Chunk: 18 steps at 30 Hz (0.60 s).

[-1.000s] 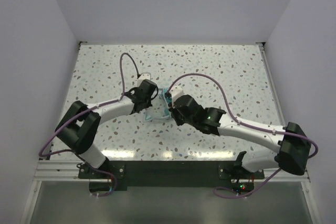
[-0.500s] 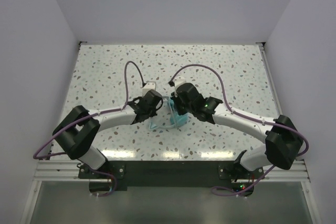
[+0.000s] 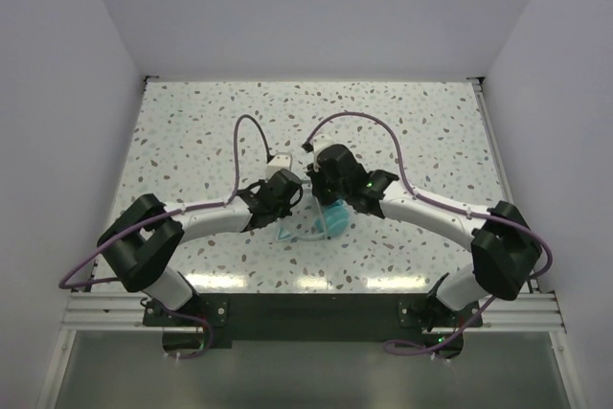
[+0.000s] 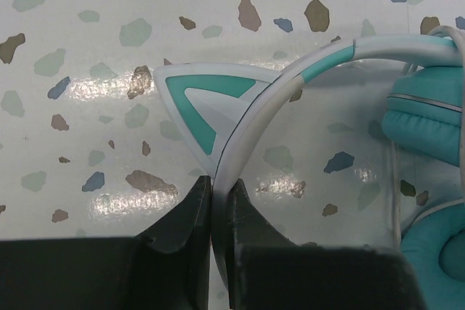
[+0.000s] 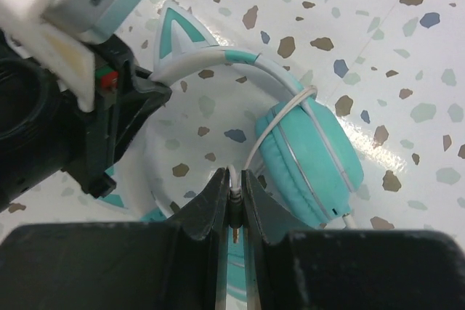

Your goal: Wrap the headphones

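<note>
The headphones hang between both arms at the table's middle; teal ear cups, a pale headband with a pointed cat ear. My left gripper is shut on the headband just below the cat ear; it also shows in the top view. My right gripper is shut on the cable's plug, and the thin pale cable loops over the ear cup and headband. In the top view my right gripper sits just above the cups.
The speckled table has white walls on three sides. Thick purple robot cables arch above both wrists. A metal rail runs along the near edge.
The left gripper has moved toward the near edge and closer to the right one with the headphones. The right arm moved slightly away from the near edge, and the teal cups now show below its wrist.
</note>
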Each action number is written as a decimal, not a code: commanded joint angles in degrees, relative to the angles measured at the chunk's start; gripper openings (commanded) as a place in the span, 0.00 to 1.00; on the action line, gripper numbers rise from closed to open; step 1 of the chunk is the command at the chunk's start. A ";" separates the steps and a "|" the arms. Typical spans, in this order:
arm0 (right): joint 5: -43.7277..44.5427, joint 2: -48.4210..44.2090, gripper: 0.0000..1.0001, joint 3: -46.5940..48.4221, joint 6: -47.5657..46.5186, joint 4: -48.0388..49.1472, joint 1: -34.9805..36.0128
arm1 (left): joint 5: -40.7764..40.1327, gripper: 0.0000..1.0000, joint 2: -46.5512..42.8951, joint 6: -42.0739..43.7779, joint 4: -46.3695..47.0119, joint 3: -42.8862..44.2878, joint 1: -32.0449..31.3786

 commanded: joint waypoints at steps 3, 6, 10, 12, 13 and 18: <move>0.10 3.29 0.00 2.88 -0.53 3.08 -1.97 | -0.08 0.00 -2.02 -1.48 4.98 -0.63 -1.73; 0.45 4.09 0.00 3.05 -1.06 3.34 -2.76 | -0.17 0.00 -2.02 -0.87 4.98 -0.89 -1.99; 0.63 4.35 0.00 3.58 -1.93 2.99 -4.25 | 0.44 0.00 -2.37 0.36 5.24 -1.68 -2.17; 0.89 4.35 0.00 3.93 -2.37 2.81 -4.69 | 0.71 0.00 -2.55 0.80 5.51 -2.12 -2.17; 0.98 4.79 0.00 4.19 -2.98 2.46 -4.78 | 1.15 0.00 -2.55 1.33 5.86 -2.21 -2.08; 1.06 6.20 0.00 5.34 -4.57 1.85 -5.05 | 1.94 0.00 -2.02 2.65 6.21 -2.12 -2.17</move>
